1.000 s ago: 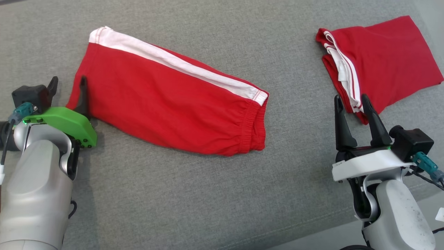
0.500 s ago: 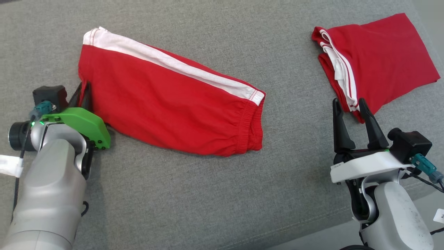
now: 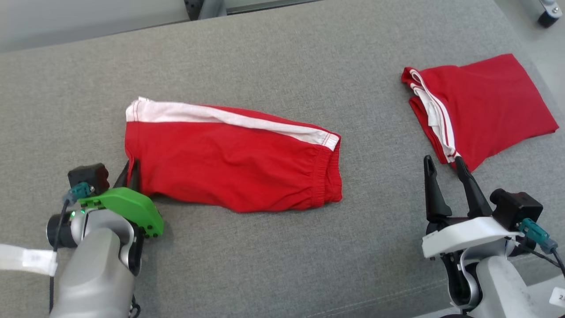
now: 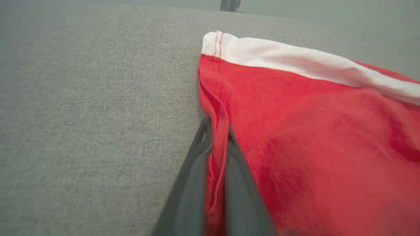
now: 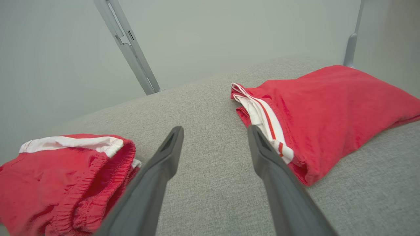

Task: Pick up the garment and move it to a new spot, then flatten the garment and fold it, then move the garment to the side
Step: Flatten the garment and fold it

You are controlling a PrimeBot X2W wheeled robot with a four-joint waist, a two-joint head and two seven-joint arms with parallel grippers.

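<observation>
Red folded cloth lies just beside right end effector.

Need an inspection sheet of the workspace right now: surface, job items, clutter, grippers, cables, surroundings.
Surface: grey fabric surface, nothing loose seen on it.
Job's things: red shorts with a white side stripe, lying flat mid-surface, waistband to the right.
Clutter: folded red garment at far right, apart from the shorts.
Grippers: left gripper shut on the shorts' left hem; right gripper open, holding nothing, by the folded garment's near corner.
Cables: teal-plug cable at the left wrist, second cable at the right wrist; neither on cloth.
Surroundings: metal post behind the surface; caster far right.
</observation>
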